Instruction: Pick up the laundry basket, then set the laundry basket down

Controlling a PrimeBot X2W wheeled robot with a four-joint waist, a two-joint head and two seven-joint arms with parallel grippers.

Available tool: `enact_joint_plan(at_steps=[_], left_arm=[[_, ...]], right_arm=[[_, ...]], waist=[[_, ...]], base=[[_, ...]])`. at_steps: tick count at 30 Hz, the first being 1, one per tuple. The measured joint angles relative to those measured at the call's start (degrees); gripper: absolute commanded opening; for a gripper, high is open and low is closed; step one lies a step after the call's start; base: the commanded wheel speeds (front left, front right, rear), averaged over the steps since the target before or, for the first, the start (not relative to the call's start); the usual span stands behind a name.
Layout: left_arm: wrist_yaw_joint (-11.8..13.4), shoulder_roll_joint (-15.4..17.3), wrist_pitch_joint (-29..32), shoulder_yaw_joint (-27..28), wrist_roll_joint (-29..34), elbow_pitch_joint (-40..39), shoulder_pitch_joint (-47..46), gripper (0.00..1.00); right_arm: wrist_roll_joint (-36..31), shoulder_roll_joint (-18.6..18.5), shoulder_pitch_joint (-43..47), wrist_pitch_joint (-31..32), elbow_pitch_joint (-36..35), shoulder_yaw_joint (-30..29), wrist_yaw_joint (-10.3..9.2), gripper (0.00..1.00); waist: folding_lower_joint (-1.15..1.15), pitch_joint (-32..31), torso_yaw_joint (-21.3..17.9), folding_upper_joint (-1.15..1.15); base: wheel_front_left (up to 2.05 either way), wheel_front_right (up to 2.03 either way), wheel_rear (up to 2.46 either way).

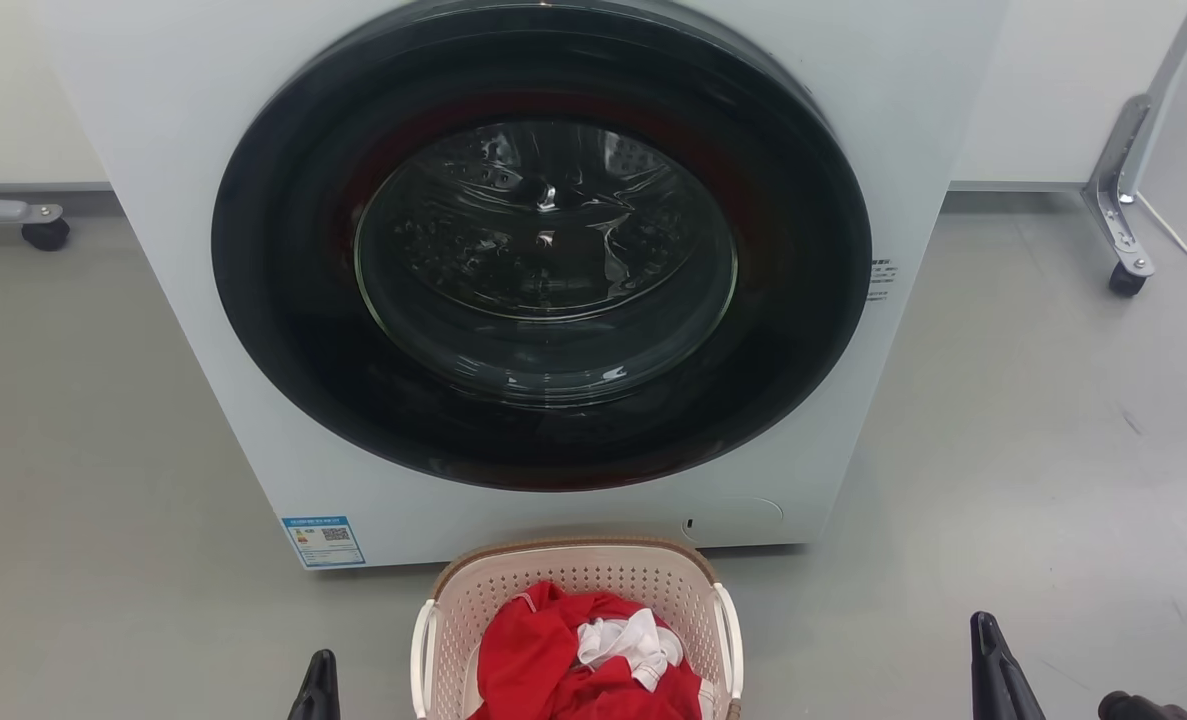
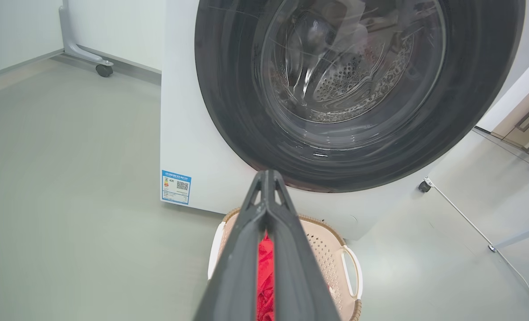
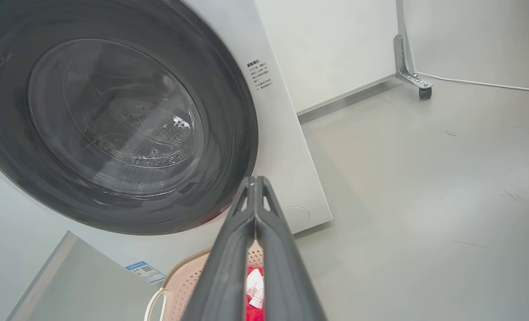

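Standing on the grey floor (image 1: pixel 103 450) just in front of the washer (image 1: pixel 433 525), the basket (image 1: pixel 573 575) is found at the bottom centre of the head view, not yet lifted. It is set below the closed door (image 1: pixel 283 250), presumably so that laundry can be passed between drum and basket.

The left pincer (image 2: pixel 268 176) is held near the basket's left handle (image 1: pixel 420 650) without touching it. The right pincer (image 3: pixel 255 180) is held well apart to the right. In each wrist view the two fingers are shown pressed together, with nothing pinched between them. This posture is judged to be a ready pose ahead of the approach. The fingers must be spread before a handle can be taken.

The basket is a rounded rectangle of cream plastic. Its walls are perforated in a regular grid, its rim (image 1: pixel 573 546) is edged with brown woven-look trim, and a smooth white loop handle is fitted on each side. Some flex under load is to be expected of such walls. A crumpled red garment (image 1: pixel 533 660) and a white garment (image 1: pixel 633 640) are heaped inside.

The washer is a white box. Its door is formed of a broad glossy black ring and a domed glass window (image 1: pixel 543 260), through which a perforated steel drum is seen. The floor is smooth and matte.
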Motion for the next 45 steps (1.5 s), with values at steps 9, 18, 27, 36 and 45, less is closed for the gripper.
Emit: enact_joint_plan(at_steps=[9, 18, 27, 36, 45], left_arm=[[-1.09, -0.21, 2.09, 1.81, -7.35, 0.85, -1.68, 0.0], [-2.58, -0.66, 4.08, 3.56, -14.57, 2.21, -2.82, 0.0], [-3.86, -1.01, 6.05, 5.27, -21.71, 3.54, -4.82, 0.0], [-5.1, -1.24, 7.9, 6.87, -28.82, 4.45, -6.42, 0.0], [-6.49, -1.44, 9.65, 8.46, -35.96, 5.9, -7.61, 0.0]], right_arm=[[7.33, 0.19, -1.62, 2.01, 1.43, -2.0, 1.43, 0.0], [14.5, 0.38, -3.16, 4.08, 3.14, -3.96, 2.47, 0.0], [21.63, 0.55, -4.37, 6.02, 4.86, -5.87, 3.94, 0.0], [28.74, 0.78, -6.26, 7.65, 6.48, -7.76, 5.22, 0.0], [35.82, 0.98, -7.93, 9.6, 8.03, -9.66, 6.59, 0.0]], waist=[[0.0, 0.24, -0.14, 0.0], [0.0, 0.47, -0.28, 0.0], [0.0, 0.71, -0.42, 0.0], [0.0, 0.95, -0.56, 0.0], [0.0, 1.18, -0.7, 0.0]], base=[[0.0, 0.0, 0.0], [0.0, 0.0, 0.0], [0.0, 0.0, 0.0], [0.0, 0.0, 0.0], [0.0, 0.0, 0.0]])
